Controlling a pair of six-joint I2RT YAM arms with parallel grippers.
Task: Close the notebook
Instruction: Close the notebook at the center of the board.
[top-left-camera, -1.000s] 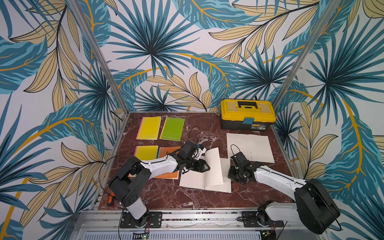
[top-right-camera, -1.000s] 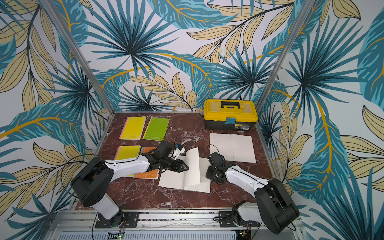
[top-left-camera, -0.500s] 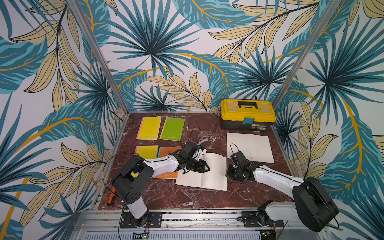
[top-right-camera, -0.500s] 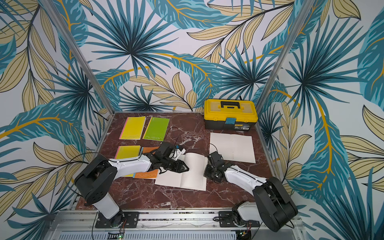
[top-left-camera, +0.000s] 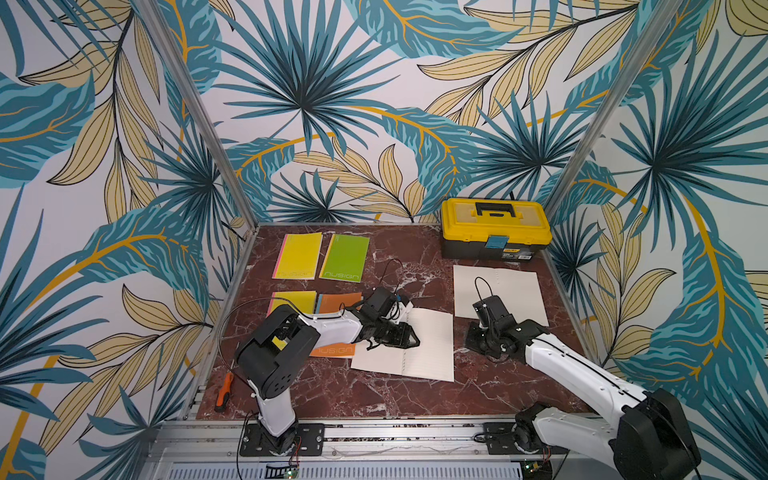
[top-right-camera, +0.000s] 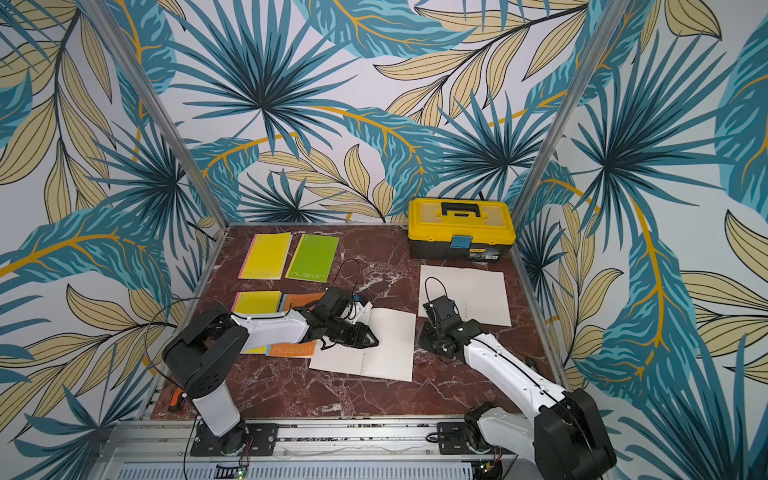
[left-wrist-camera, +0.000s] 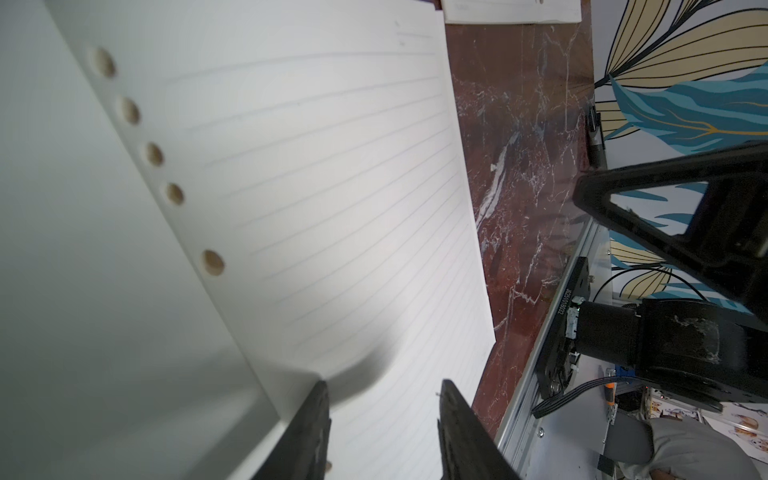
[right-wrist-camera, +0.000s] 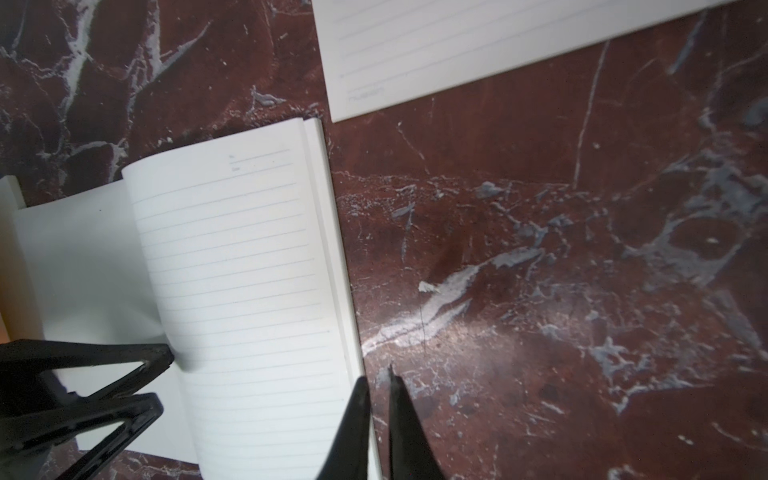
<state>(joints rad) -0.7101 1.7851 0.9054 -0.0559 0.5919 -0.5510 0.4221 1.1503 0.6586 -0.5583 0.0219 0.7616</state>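
The open white lined notebook (top-left-camera: 419, 353) lies in the middle of the dark red marble table (top-left-camera: 374, 399), pages up, between the two arms. The left end effector (left-wrist-camera: 380, 388) is stretched across the notebook's left page to the fold. Its black fingers stand a little apart, with only lined paper showing in the gap. One fingertip (left-wrist-camera: 311, 415) touches the foot of a punched leaf that bows up from the spine. From here it has hold of nothing.

The right end effector (right-wrist-camera: 377, 374) points down at the notebook's right edge, its fingers all but closed with only a sliver between them. Whether the page edge is caught in that sliver I cannot tell.

A second open white notebook (top-left-camera: 498, 295) lies just behind the right arm, near a yellow and black plastic toolbox (top-left-camera: 494, 226) at the back. On the left side lie a closed yellow notebook (top-left-camera: 297, 255) and a closed green notebook (top-left-camera: 345, 257) side by side. A closed orange notebook (top-left-camera: 332, 351) lies partly under the left arm, just beside the open one.
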